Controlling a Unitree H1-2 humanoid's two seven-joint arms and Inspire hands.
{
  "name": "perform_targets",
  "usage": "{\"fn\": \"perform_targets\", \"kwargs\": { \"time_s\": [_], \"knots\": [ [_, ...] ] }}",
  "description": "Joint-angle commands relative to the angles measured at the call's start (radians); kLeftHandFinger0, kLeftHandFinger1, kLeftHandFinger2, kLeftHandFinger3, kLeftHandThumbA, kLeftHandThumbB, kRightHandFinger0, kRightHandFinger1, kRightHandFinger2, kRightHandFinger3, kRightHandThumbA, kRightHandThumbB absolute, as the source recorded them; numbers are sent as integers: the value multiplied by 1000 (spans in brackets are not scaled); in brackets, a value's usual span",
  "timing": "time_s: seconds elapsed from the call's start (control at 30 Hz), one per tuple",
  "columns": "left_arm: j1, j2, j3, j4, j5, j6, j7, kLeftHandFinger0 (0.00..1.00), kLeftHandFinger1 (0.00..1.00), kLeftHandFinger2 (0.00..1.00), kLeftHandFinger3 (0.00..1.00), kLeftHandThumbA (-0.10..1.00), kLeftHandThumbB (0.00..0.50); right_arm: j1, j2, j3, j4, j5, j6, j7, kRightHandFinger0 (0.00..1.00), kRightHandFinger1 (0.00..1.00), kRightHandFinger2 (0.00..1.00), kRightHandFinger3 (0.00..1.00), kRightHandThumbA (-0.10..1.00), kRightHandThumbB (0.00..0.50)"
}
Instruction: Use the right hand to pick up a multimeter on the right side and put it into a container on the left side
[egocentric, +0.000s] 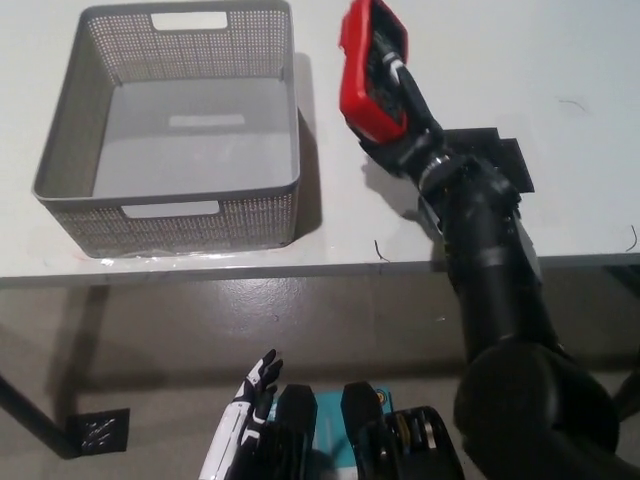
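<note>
White table holds grey basket (multimeter in right hand).

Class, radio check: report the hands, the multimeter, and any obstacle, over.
Right hand shut on multimeter, lifted above table, just right of basket. Left hand resting low, fingers apart. Nothing between multimeter and basket.

Below me a white table fills the upper part of the view, its front edge a pale strip running straight across. On its right side I see a black patch, with faint dark scuffs on the white around it. Under the edge the floor is dull grey-brown, and a dark table leg slants down at lower left to a black foot plate. Light is soft and even.
</note>
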Motion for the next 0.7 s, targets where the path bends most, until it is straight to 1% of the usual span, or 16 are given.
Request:
{"fn": "perform_targets", "kwargs": {
  "time_s": [0.0,0.07,0.1,0.2,0.27,0.3,0.33,0.37,0.4,0.43,0.47,0.5,0.53,0.6,0.63,0.67],
  "knots": [
    [13,14,-33,-33,51,-49,27,1000,1000,1000,1000,1000,492,-292,40,132,-151,336,87,38,0,0,533,1000,-100,194],
    [15,18,-39,-35,51,-49,27,1000,1000,1000,1000,1000,487,-306,33,156,-139,315,87,40,0,5,537,1000,-100,163],
    [16,19,-41,-35,49,-49,26,1000,1000,1000,1000,1000,485,-311,28,167,-131,305,87,49,0,7,541,1000,-100,159],
    [18,19,-47,-35,47,-49,21,1000,1000,1000,1000,1000,485,-341,16,210,-99,251,87,49,0,84,646,1000,-100,140],
    [18,19,-49,-34,44,-49,20,1000,1000,1000,1000,1000,484,-349,15,240,-104,185,87,58,0,106,692,1000,-100,143],
    [20,20,-50,-35,42,-49,20,1000,1000,1000,1000,1000,482,-355,17,261,-110,138,87,40,0,117,716,651,-100,166],
    [21,22,-53,-38,40,-49,18,1000,1000,1000,1000,1000,469,-370,15,314,-84,69,30,33,0,159,734,464,-100,154],
    [23,23,-54,-40,40,-49,16,1000,1000,1000,1000,1000,467,-391,14,359,-37,15,-37,17,0,226,750,619,-100,137],
    [23,24,-56,-40,41,-49,16,1000,1000,1000,1000,1000,468,-399,12,382,-18,-2,-62,9,0,275,770,749,-100,133],
    [23,23,-59,-39,42,-49,17,1000,1000,1000,1000,1000,469,-404,9,404,-4,-14,-81,3,0,309,776,790,-100,131],
    [24,21,-62,-37,43,-49,19,1000,1000,1000,1000,1000,473,-411,7,439,12,-43,-99,-14,0,339,791,858,-100,132],
    [26,21,-66,-37,44,-49,20,1000,1000,1000,1000,1000,474,-425,5,488,40,-91,-124,-38,0,381,820,920,-100,131],
    [29,21,-70,-39,44,-49,20,1000,1000,1000,1000,1000,472,-429,4,516,56,-109,-140,-47,0,423,861,957,-100,118],
    [36,24,-73,-48,50,-49,18,1000,1000,1000,1000,1000,471,-444,3,580,100,-148,-179,-60,0,487,898,907,-100,131],
    [38,24,-75,-52,51,-49,17,1000,1000,1000,1000,1000,470,-453,3,610,124,-164,-198,-67,0,498,886,851,-100,133],
    [39,24,-76,-53,51,-49,17,1000,1000,1000,1000,1000,470,-456,2,624,136,-167,-209,-68,0,505,877,826,-100,129]
  ]
}}
